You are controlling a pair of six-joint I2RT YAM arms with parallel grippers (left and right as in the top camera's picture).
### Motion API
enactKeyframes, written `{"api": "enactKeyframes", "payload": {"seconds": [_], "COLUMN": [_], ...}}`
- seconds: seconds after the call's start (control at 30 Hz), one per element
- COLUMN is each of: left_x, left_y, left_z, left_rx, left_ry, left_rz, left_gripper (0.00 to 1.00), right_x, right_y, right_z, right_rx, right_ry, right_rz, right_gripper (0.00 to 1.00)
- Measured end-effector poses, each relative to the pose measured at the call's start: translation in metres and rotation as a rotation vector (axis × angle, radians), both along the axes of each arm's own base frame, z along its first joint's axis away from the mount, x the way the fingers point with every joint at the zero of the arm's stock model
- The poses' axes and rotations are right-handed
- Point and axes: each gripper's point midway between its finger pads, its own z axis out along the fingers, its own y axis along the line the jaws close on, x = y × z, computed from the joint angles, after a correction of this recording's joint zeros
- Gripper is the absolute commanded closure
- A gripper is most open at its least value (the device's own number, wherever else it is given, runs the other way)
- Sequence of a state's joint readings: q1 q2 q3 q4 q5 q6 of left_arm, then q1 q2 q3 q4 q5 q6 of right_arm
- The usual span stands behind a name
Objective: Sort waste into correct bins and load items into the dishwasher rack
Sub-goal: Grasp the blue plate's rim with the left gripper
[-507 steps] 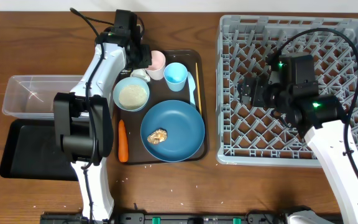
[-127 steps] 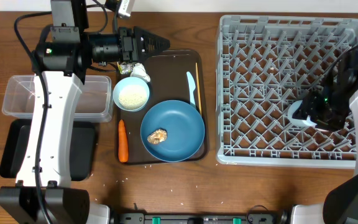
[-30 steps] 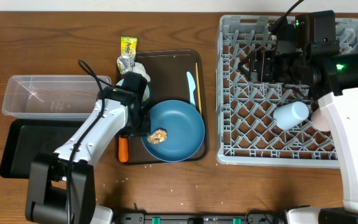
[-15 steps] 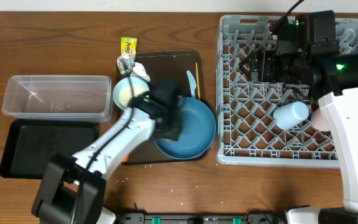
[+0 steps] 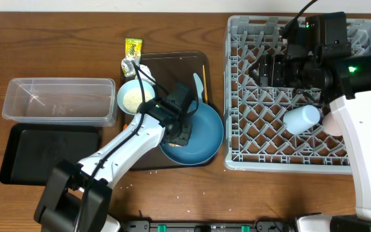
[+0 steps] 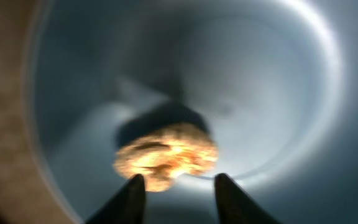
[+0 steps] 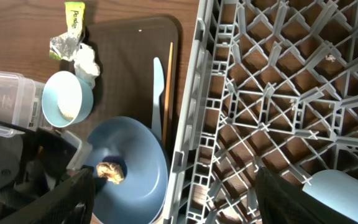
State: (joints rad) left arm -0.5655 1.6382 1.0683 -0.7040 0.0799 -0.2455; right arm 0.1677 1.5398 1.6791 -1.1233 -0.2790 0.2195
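Left wrist view: the small brown food lump (image 6: pixel 166 155) is seen lying on the big dark-blue plate (image 6: pixel 266 87), just beyond the tips of the left end effector (image 6: pixel 179 182), whose fingers are spread apart with nothing held. Overhead, the plate is found on the right part of the brown serving tray (image 5: pixel 172 64), its rim just beside the dishwasher rack (image 5: pixel 359 161). The right end effector (image 7: pixel 171 177) is held wide open and empty over the rack. A light-blue cup (image 5: pixel 301 118) is laid on its side in the rack. The clear tub (image 5: pixel 57 100) and black tray (image 5: pixel 44 151) are set at the left of the surface (image 5: pixel 44 38).
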Motion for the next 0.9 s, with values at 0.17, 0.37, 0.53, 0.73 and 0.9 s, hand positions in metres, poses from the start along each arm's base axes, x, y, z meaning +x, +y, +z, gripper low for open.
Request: {"api": "enactKeyframes", "payload": {"seconds": [0.17,0.37,0.53,0.73,0.9], "left_x": [0.007,0.001,-0.001,0.013,0.025], "left_y": [0.024,0.063,0.092,0.085,0.043], "left_z": [-0.017,-0.045,-0.041,-0.015,0.019], "left_rx": [0.091,0.182,0.216,0.173,0.014], "left_ry": [0.013,0.126,0.158,0.089,-0.007], "left_rz": [0.035,0.100,0.174,0.172,0.110], "left_gripper": [0.81,0.87,0.87,0.73,0.61], "right_x": [-0.002,-0.005,-0.005,-0.005,-0.005], "right_y": [0.000,-0.001,-0.001,-0.002,-0.002], "right_z": [-0.002,-0.003,-0.003,-0.004,-0.004], "right_rx": [-0.002,-0.004,-0.005,-0.012,-0.019], "right_ry": [0.012,0.024,0.025,0.024,0.021], "right_rz": [-0.001,0.000,0.000,0.001,0.010], "right_gripper": [0.24,0.24,0.23,0.20,0.18]}}
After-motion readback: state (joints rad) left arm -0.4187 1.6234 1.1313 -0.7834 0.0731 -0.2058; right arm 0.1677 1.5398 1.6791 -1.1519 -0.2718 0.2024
